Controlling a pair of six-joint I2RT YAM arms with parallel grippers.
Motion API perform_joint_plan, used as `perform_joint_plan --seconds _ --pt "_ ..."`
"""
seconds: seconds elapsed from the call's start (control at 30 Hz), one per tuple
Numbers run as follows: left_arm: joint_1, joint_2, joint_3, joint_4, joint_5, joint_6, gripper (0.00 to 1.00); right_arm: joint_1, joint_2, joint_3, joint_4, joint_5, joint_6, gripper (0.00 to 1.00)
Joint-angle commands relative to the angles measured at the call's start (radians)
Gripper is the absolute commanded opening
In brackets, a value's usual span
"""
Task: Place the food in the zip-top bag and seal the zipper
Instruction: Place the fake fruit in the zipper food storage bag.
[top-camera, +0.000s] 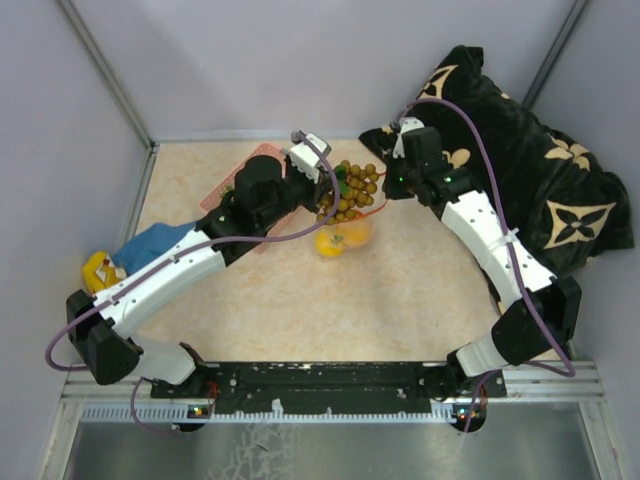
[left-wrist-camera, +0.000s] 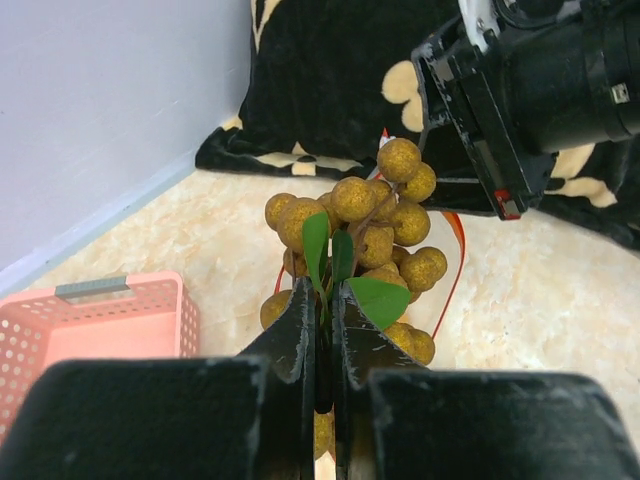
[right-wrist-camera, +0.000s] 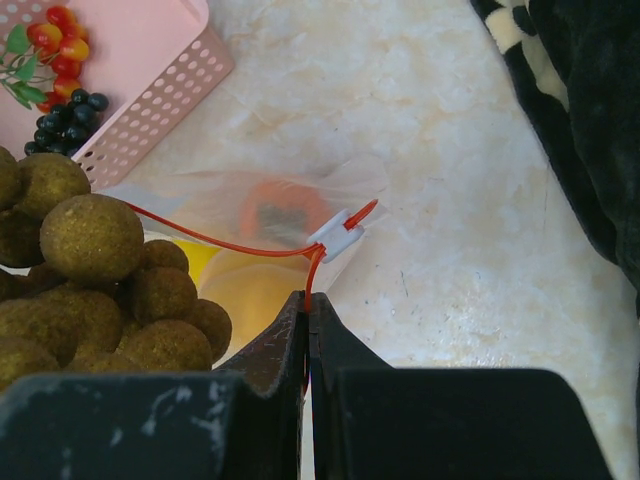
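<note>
My left gripper (left-wrist-camera: 325, 292) is shut on the green stem of the tan-brown berry cluster (left-wrist-camera: 375, 230) and holds it over the mouth of the clear zip-top bag (right-wrist-camera: 250, 215). The cluster also shows in the top view (top-camera: 352, 190) and right wrist view (right-wrist-camera: 95, 285). My right gripper (right-wrist-camera: 306, 300) is shut on the bag's red-orange zipper strip (right-wrist-camera: 215, 240), just below its white slider (right-wrist-camera: 337, 236). An orange fruit (right-wrist-camera: 280, 208) and yellow fruits (right-wrist-camera: 250, 285) lie inside the bag. Dark grapes (right-wrist-camera: 62, 120) and small red pieces (right-wrist-camera: 55, 35) lie in the pink basket.
The pink basket (right-wrist-camera: 165, 95) stands left of the bag, also seen in the left wrist view (left-wrist-camera: 110, 320). A black and gold cushion (top-camera: 530, 160) fills the back right corner. A blue-and-yellow cloth (top-camera: 135, 255) lies at the left wall.
</note>
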Motion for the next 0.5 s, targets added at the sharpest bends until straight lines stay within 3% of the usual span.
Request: perform_joint_plan --seconds 0.0,0.17,0.47 --pt "-0.006 -0.027 0.01 -0.041 0.066 0.104 0.0 -0.001 -0.044 0.012 0.048 -0.015 0.007 0.0" --pt "-0.011 -0.003 0.051 -0.081 0.148 0.145 0.0 -0.001 -0.043 0.019 0.067 -0.061 0.004 0.0" --pt "-0.017 0.075 0.112 -0.198 0.125 0.197 0.0 -0.001 -0.06 0.042 0.053 -0.056 -0.001 0.0"
